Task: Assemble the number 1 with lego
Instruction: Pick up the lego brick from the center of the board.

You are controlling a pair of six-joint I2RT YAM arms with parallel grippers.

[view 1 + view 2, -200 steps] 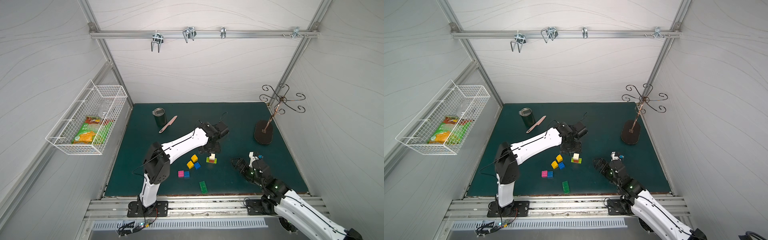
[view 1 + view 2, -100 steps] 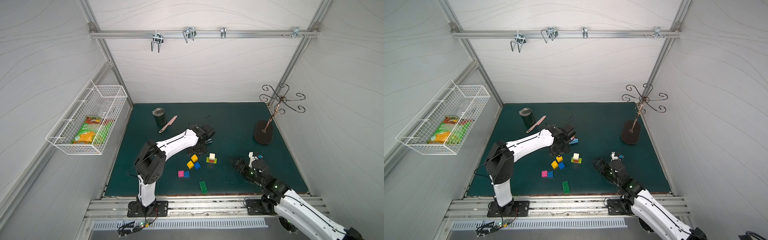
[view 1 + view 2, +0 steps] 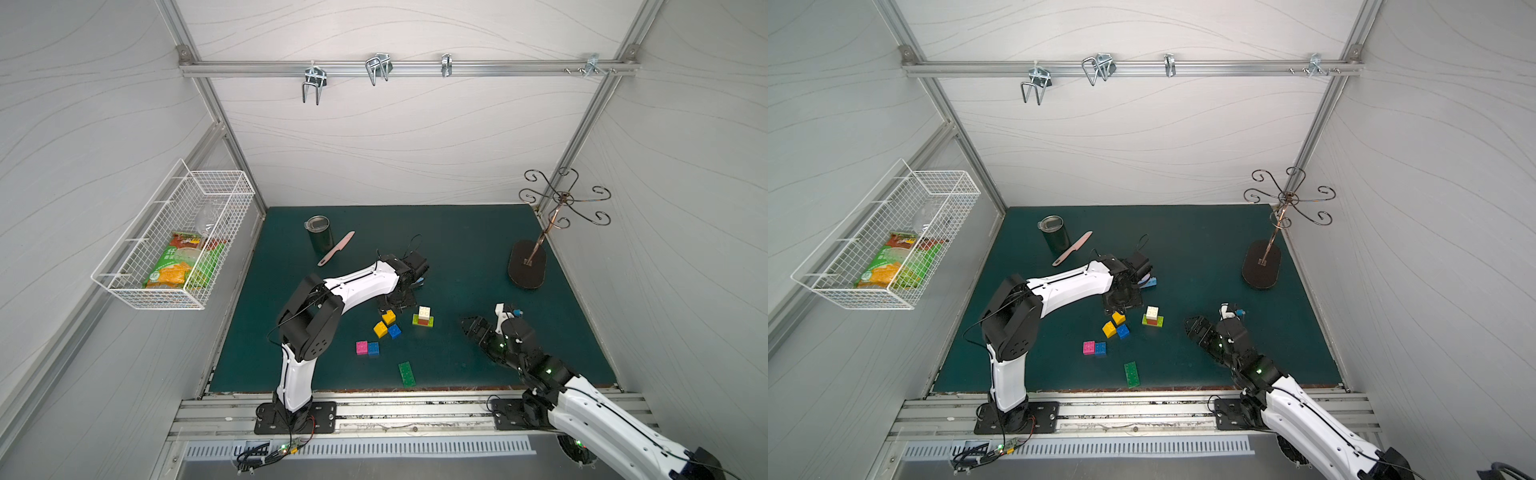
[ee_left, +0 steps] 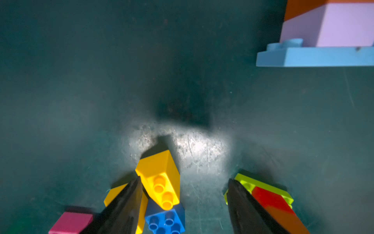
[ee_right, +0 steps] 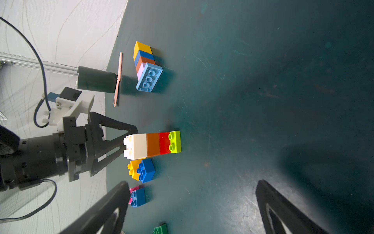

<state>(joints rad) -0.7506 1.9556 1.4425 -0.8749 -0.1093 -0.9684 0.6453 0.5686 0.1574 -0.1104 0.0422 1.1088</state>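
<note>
the left gripper (image 4: 184, 179) hangs low over the mat (image 3: 457, 249), jaws spread, nothing between them. in its wrist view one finger (image 4: 125, 206) overlaps a yellow brick (image 4: 159, 178) that lies on the mat. this brick touches a blue brick (image 4: 165, 220) and a second yellow brick (image 3: 380, 329).

just beside that cluster, toward the right arm, is the upright stack (image 3: 424, 312): lime base, then red, orange, and white on top.

behind the left gripper, partly hidden by its wrist in both top views, is a second stack (image 5: 144, 60). it has a light blue base (image 5: 149, 77), then lilac, orange, blue and yellow. it seems to lie on its side, though only the right wrist view shows it whole.

nearer the front, a pink and blue pair (image 3: 361, 347) sits with its two bricks touching. a green brick (image 3: 406, 374) lies alone, closest to the front edge.

the right gripper (image 5: 193, 183) is over bare mat, well apart from the bricks, jaws wide and empty.

at the back stands a cup (image 3: 320, 239) with a pink knife (image 3: 336, 248) just beside it. a stand (image 3: 528, 270) is at the back right, and a basket (image 3: 174, 241) hangs on the left wall.
</note>
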